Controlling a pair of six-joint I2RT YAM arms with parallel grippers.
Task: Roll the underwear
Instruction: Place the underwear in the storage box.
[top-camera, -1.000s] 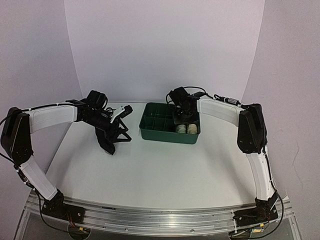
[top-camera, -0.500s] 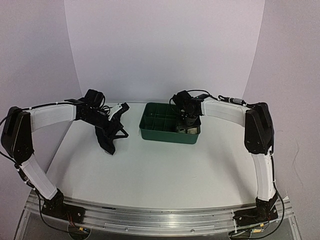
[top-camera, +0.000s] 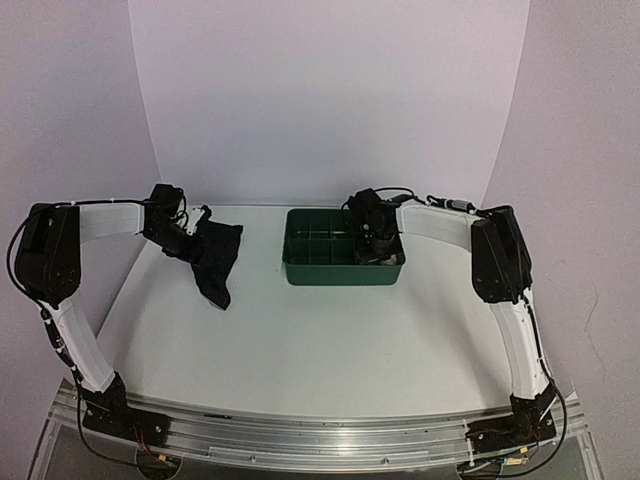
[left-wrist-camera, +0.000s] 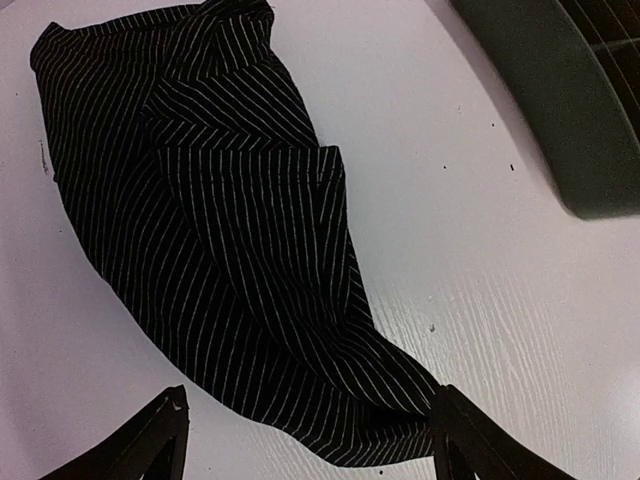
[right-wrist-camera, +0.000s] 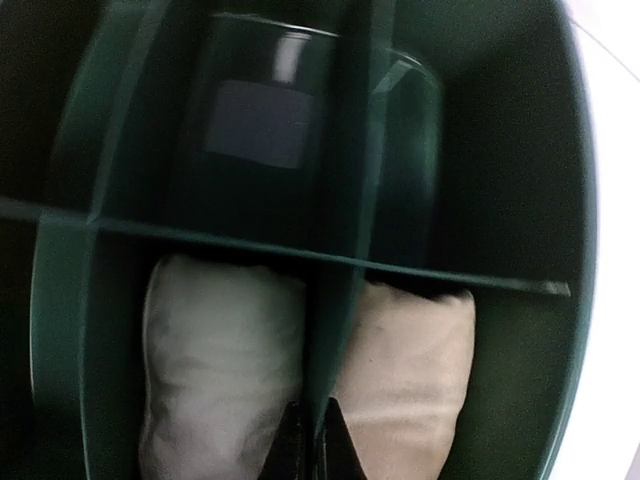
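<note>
The black pinstriped underwear lies loosely spread on the white table, also seen from above as the underwear left of the tray. My left gripper is open over its near end, one finger on each side of the cloth's tip; overhead, the left gripper is at the cloth's far left edge. A white roll and a cream roll sit in neighbouring compartments of the green tray. My right gripper is shut, its tips right over the divider between the two rolls.
The green divided tray stands at the back centre of the table, its corner near the black cloth. Its other compartments look dark. The right arm reaches into the tray from the right. White walls close the back.
The left gripper has drawn back to the left and the black underwear is now less hidden by it from above. The right gripper has shut inside the tray, hiding the rolls from above.
</note>
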